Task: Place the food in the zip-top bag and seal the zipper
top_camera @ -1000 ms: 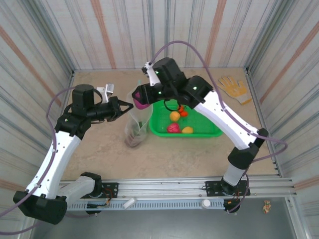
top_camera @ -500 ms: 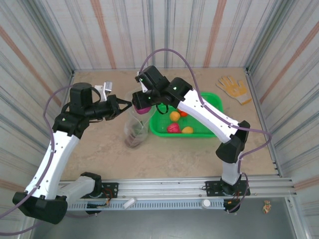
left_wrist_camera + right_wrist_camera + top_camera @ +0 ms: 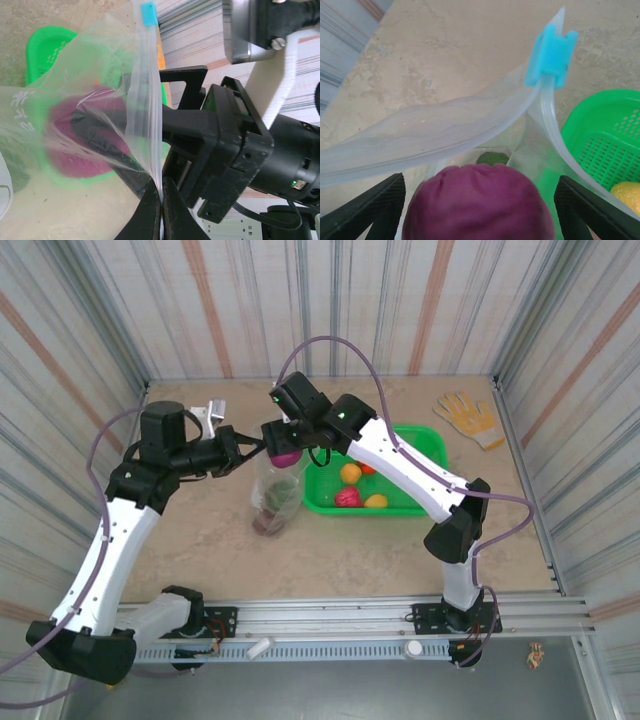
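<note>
The zip-top bag (image 3: 273, 495) stands upright left of the green basket, with dark food in its bottom. My left gripper (image 3: 162, 200) is shut on the bag's rim and holds the mouth open; it sits at the bag's left (image 3: 248, 450). The zipper (image 3: 430, 130) curves round the mouth and carries a blue slider (image 3: 551, 55). My right gripper (image 3: 283, 443) hovers over the mouth, open. A dark purple food (image 3: 477, 205) sits between its fingers with a small gap on each side. Below it a dark green food (image 3: 492, 158) lies inside the bag.
The green mesh basket (image 3: 420, 505) right of the bag holds an orange-yellow fruit (image 3: 350, 473), a red piece (image 3: 368, 468), a pink one (image 3: 347, 497) and a yellow one (image 3: 376, 502). A yellow glove (image 3: 470, 418) lies at the back right. Corrugated walls enclose the table.
My right gripper has lowered the purple food over the bag's mouth, and its jaws have widened. The left gripper has kept its grip and place.
</note>
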